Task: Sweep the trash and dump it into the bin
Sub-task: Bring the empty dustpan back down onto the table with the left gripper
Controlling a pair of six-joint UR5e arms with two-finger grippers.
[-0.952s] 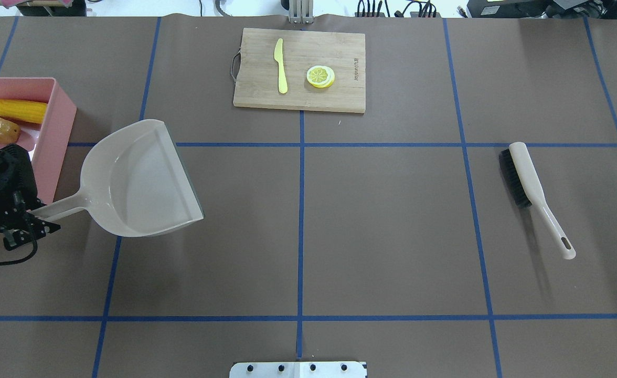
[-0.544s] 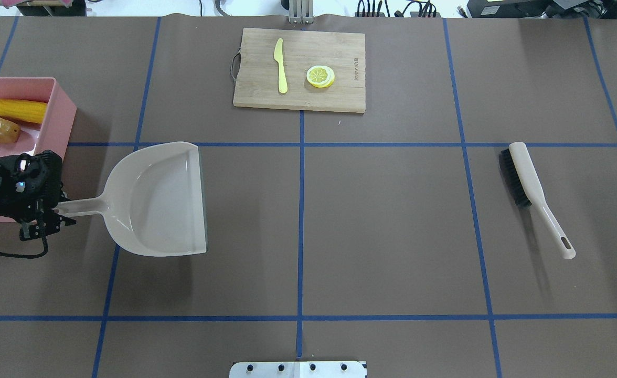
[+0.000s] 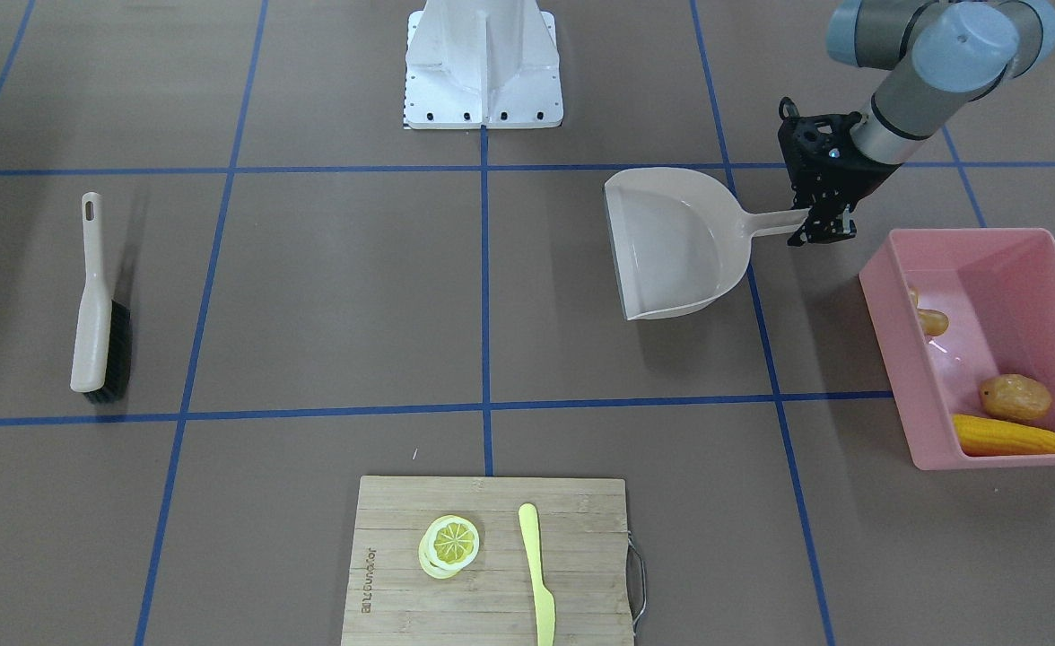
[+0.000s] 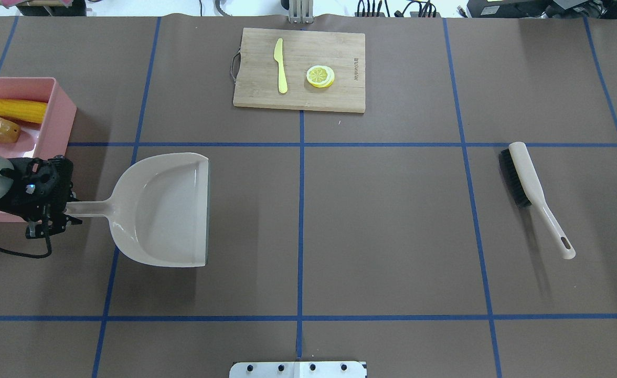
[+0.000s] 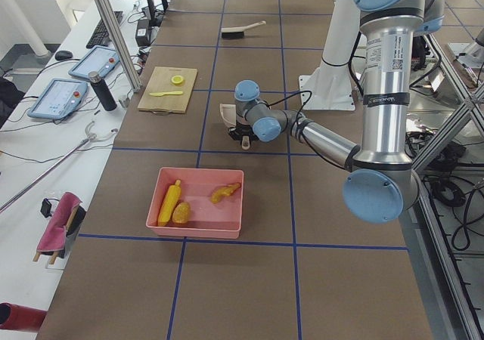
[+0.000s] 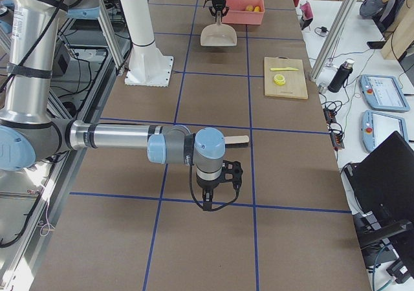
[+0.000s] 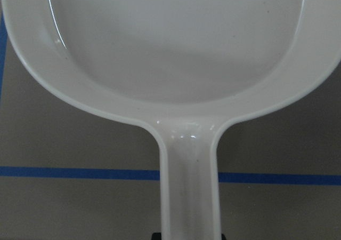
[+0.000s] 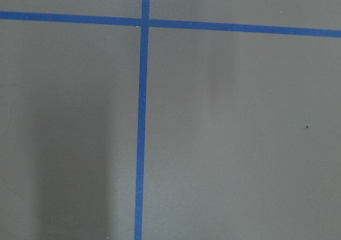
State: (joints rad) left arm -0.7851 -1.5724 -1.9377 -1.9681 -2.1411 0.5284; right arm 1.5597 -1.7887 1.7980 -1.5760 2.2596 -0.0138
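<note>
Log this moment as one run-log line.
left gripper: shut on dustpan | dustpan: empty | bin: corn, potato, ginger inside | brush: on table | right gripper: empty, cannot tell if open or shut

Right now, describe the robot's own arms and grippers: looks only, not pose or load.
The left arm and right arm are silver-grey tubes with light blue caps on the round joints and black bands on the links. The left gripper and right gripper are black, open-framed two-finger units. A black cable loops from the left gripper, which shows a small blue light.
</note>
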